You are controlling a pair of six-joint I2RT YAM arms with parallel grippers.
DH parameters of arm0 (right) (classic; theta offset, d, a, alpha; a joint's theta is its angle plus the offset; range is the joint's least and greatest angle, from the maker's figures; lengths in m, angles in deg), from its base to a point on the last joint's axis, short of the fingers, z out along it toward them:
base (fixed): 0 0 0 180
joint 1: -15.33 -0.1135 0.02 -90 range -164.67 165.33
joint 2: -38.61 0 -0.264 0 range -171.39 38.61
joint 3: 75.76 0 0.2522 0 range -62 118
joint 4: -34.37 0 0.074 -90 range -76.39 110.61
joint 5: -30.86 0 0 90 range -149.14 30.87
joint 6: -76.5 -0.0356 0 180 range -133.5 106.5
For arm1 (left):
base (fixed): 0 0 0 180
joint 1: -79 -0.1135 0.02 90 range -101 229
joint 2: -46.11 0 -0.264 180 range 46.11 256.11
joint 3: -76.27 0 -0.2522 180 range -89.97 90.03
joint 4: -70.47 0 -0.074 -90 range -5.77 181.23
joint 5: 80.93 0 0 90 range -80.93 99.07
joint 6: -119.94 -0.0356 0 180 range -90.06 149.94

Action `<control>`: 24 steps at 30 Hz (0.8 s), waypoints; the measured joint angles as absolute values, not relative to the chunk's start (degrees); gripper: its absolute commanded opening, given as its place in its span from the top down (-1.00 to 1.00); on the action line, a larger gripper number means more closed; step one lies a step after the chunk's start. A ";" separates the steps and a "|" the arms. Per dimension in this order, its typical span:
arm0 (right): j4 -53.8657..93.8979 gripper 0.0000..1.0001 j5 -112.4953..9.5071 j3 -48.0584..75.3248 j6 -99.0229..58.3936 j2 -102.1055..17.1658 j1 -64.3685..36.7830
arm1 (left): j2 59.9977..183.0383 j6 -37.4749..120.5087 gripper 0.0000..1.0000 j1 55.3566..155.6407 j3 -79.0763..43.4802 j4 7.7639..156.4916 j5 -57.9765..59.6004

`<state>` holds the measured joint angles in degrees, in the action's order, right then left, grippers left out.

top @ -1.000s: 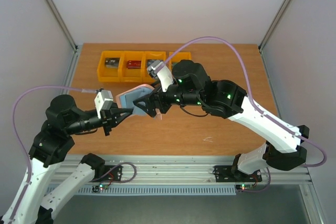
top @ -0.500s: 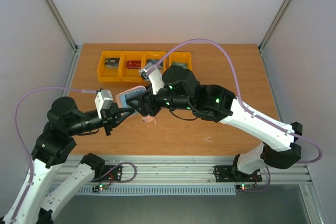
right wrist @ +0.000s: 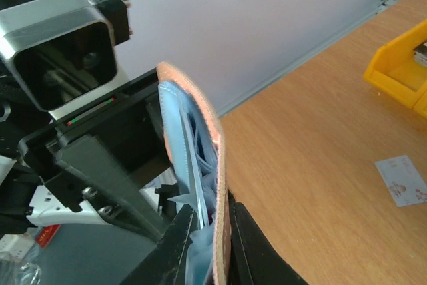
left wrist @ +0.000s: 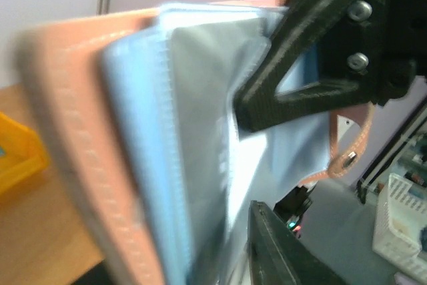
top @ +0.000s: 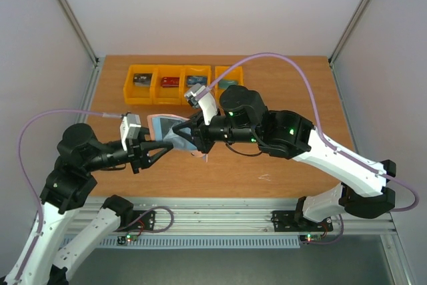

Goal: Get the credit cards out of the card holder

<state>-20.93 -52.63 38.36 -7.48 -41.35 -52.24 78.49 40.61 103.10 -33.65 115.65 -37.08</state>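
Observation:
The card holder (top: 175, 135) hangs in the air between my two arms, pinkish outside with light blue sleeves fanned open (left wrist: 167, 131). My right gripper (top: 191, 137) is shut on its lower edge, one finger pressed against the blue sleeves, the other against the pink cover (right wrist: 217, 165). My left gripper (top: 159, 149) stands open at the holder's other edge; only one finger (left wrist: 273, 248) shows, close beside the sleeves. One pale credit card (right wrist: 400, 179) with tiny marks lies flat on the table (top: 280, 158), seen from above just behind the holder (top: 163, 123). The holder's strap (left wrist: 347, 155) dangles free.
A row of orange bins (top: 183, 83) with small items stands at the back left of the table; one bin's corner (right wrist: 400, 65) shows in the right wrist view. Purple cables arch over both arms.
My right gripper came in from open and closed on the holder. My left gripper's jaws have opened off it. The holder has shifted a little toward the near side.

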 measured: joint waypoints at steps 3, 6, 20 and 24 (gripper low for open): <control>-20.80 0.98 -51.74 38.36 -7.50 -41.31 -52.13 | 78.41 42.69 -0.07 103.12 -33.74 113.97 -38.54; -20.80 0.98 -50.45 38.36 -7.26 -41.31 -52.06 | 78.38 45.77 0.00 102.77 -33.74 113.14 -38.89; -23.88 0.97 -38.86 38.27 -0.46 -40.17 -51.52 | 79.87 60.59 0.24 99.95 -33.48 101.05 -51.96; -24.49 0.97 -36.87 38.22 0.70 -40.06 -51.52 | 80.29 62.30 0.51 99.95 -33.06 99.32 -54.52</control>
<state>-24.49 -36.87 38.22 0.70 -40.06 -51.52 80.29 62.30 99.95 -33.06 99.32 -54.52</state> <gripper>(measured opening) 0.084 0.303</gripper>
